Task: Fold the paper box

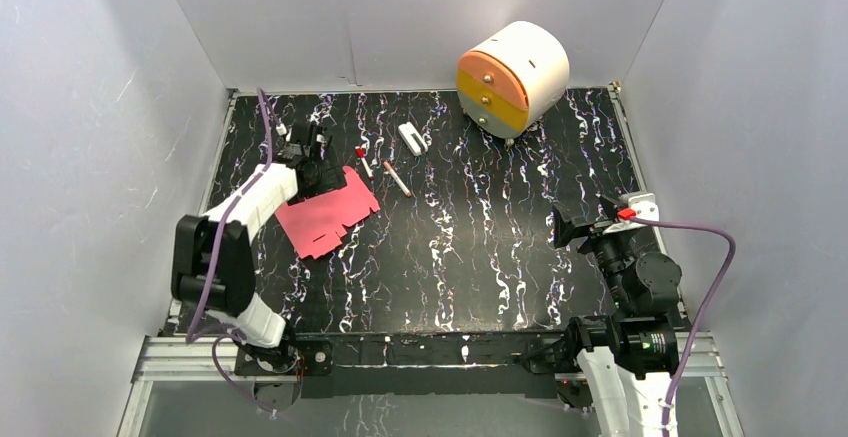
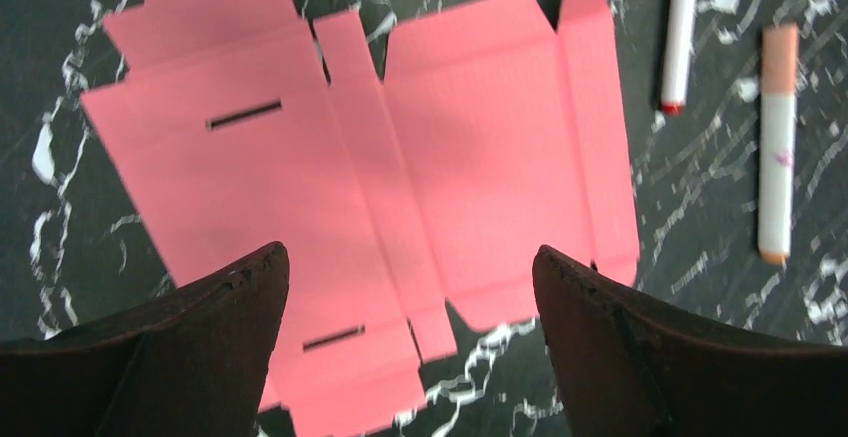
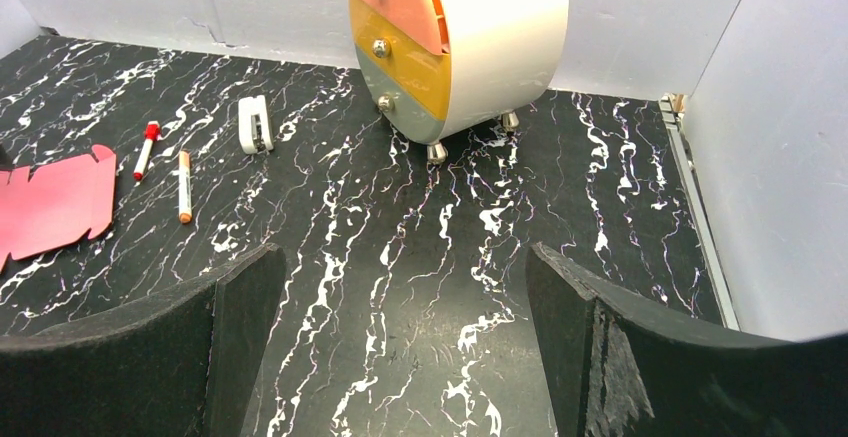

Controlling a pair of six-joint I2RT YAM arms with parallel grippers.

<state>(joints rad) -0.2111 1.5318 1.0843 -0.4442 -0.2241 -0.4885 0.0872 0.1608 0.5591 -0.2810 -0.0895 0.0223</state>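
Observation:
The paper box [image 1: 328,214] is a flat pink-red cut-out sheet with flaps and two slots, lying on the black marbled table at the left. It fills the left wrist view [image 2: 360,157] and shows at the left edge of the right wrist view [image 3: 55,202]. My left gripper [image 1: 318,169] hovers over the sheet's far edge, open and empty [image 2: 410,267]. My right gripper [image 1: 562,227] is open and empty at the right side of the table [image 3: 400,267], far from the sheet.
Two marker pens [image 1: 397,178] [image 1: 363,161] and a small white object [image 1: 411,138] lie beyond the sheet. A round white drawer unit [image 1: 512,77] with orange and yellow fronts stands at the back. Grey walls enclose the table.

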